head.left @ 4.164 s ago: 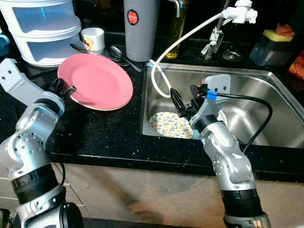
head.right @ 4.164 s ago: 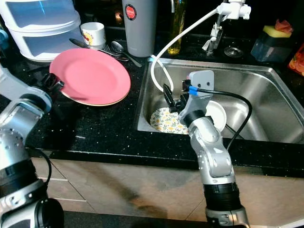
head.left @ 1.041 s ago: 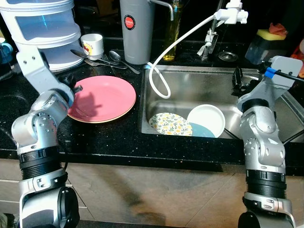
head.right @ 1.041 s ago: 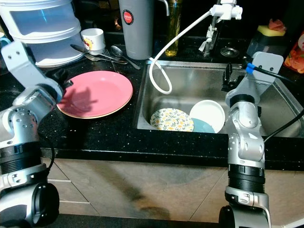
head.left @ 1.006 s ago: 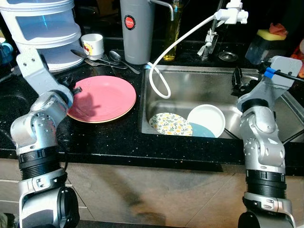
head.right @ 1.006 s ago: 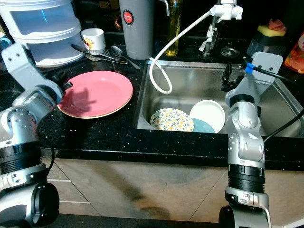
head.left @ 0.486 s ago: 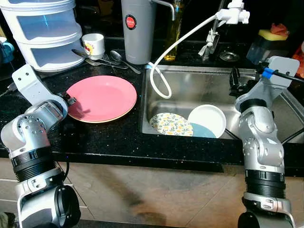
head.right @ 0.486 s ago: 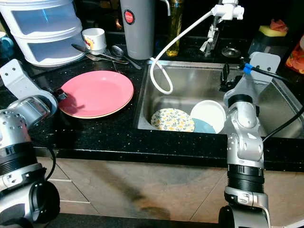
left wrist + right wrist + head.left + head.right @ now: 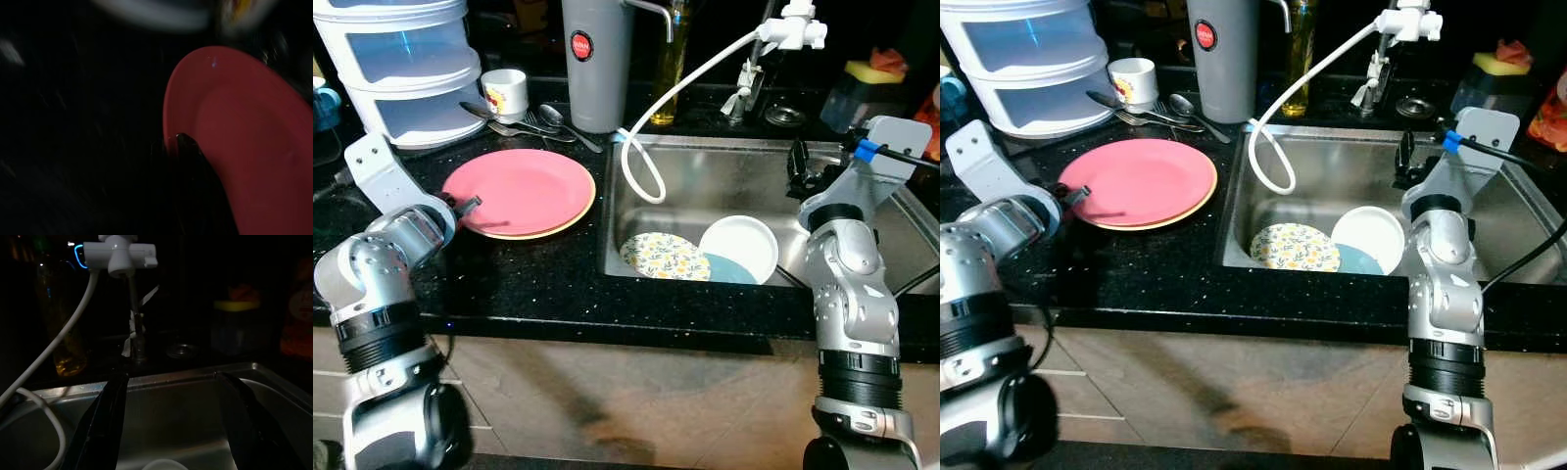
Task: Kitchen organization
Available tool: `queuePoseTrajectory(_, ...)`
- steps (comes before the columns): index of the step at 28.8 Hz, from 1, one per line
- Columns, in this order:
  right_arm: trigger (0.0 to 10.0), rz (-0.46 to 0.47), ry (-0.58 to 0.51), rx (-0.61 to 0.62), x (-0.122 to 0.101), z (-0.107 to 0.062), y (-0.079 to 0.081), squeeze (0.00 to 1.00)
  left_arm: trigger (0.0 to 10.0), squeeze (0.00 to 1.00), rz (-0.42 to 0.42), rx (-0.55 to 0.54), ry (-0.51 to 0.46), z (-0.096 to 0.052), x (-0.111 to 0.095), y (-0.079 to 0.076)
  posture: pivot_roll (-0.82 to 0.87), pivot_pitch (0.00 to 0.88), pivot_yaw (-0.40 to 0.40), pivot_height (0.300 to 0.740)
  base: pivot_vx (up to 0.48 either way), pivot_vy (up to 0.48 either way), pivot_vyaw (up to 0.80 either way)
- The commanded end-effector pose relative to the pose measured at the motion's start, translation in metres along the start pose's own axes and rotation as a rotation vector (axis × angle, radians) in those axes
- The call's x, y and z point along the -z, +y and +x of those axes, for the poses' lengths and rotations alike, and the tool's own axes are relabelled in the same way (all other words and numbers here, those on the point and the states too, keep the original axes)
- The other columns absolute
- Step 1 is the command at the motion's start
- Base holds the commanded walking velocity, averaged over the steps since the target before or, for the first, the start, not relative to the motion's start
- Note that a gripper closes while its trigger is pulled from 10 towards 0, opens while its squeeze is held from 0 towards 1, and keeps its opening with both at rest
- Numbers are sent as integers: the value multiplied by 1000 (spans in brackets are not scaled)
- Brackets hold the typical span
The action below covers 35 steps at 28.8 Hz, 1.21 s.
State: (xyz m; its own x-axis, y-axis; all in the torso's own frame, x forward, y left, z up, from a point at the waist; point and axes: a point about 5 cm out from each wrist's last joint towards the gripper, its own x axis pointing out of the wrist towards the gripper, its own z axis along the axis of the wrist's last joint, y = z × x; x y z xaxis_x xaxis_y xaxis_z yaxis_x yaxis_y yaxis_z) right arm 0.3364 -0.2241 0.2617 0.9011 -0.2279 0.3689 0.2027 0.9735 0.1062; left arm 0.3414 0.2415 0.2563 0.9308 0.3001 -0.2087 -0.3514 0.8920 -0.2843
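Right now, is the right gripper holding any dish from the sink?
No, the right gripper hangs open above the sink; the white bowl lies apart.

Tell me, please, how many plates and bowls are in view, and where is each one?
4. The pink plate is in the left gripper, just over the counter. In the sink: the floral plate, the white bowl, and a blue dish partly under the bowl. More may be hidden beneath.

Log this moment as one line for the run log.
left gripper: holding pink plate by rim just over counter | right gripper: open above sink | in sink: floral plate, white bowl
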Motion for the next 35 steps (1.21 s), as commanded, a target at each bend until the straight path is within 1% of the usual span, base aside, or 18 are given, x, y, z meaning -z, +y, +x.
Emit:
queuePoseTrajectory(1,10000,9,1,0,0,1,1,0,0,0,49,-31,-72,-2,-8,4,160,52,18,740,0,0,0)
queuePoseTrajectory(3,10000,9,1,-1,0,2,1,0,0,0,15,39,-192,-9,-28,-4,161,51,15,740,0,0,0)
queuePoseTrajectory(6,10000,9,1,-2,0,2,1,0,902,0,-8,89,-236,-13,-35,-8,161,51,15,740,0,0,0)
queuePoseTrajectory(7,10000,9,1,-2,0,2,1,0,10000,0,-30,132,-258,-16,-38,-12,161,51,15,740,0,0,0)
queuePoseTrajectory(10,10000,10,1,-1,0,2,1,0,10000,0,-63,250,-326,-25,-45,-22,159,51,15,740,0,0,0)
queuePoseTrajectory(14,10000,9,1,-1,0,2,1,0,10000,0,-13,298,-393,-29,-48,-26,159,51,15,740,0,0,0)
queuePoseTrajectory(15,10000,9,2,-2,1,2,1,0,10000,0,157,269,-452,-30,-47,-27,161,51,14,740,0,0,0)
queuePoseTrajectory(17,10000,10,3,-2,1,2,2,0,10000,0,395,232,-502,-29,-41,-28,162,50,14,740,0,0,0)
queuePoseTrajectory(21,10000,11,2,-4,1,2,2,0,10000,0,387,131,-418,-19,-30,-15,161,49,14,740,0,0,0)
queuePoseTrajectory(23,10000,12,0,-6,0,2,3,0,10000,0,335,79,-367,-14,-26,-8,161,49,14,740,0,0,0)
queuePoseTrajectory(24,10000,12,0,-6,0,2,3,0,10000,0,275,48,-347,-12,-24,-4,161,49,14,740,0,0,0)
queuePoseTrajectory(25,10000,12,0,-7,0,2,3,0,10000,0,125,19,-289,-8,-21,3,159,45,13,740,0,0,0)
queuePoseTrajectory(26,10000,12,0,-7,0,2,3,0,10000,0,125,19,-289,-8,-21,3,159,45,13,740,0,0,0)
queuePoseTrajectory(27,10000,11,0,-8,0,2,3,0,10000,0,30,4,-251,-5,-17,7,159,45,13,740,0,0,0)
queuePoseTrajectory(28,10000,11,1,-9,0,2,3,0,10000,0,-124,-7,-203,-2,-13,12,159,45,13,740,0,0,0)
queuePoseTrajectory(30,10000,10,1,-10,0,3,3,0,10000,0,-304,-22,-159,2,-7,19,159,45,13,740,0,0,0)
queuePoseTrajectory(31,10000,10,1,-10,0,3,3,0,10000,0,-304,-22,-159,2,-7,19,159,45,13,740,0,0,0)
queuePoseTrajectory(35,10000,10,1,-15,0,3,4,0,10000,0,-490,-11,-59,8,8,25,158,43,11,740,0,0,0)
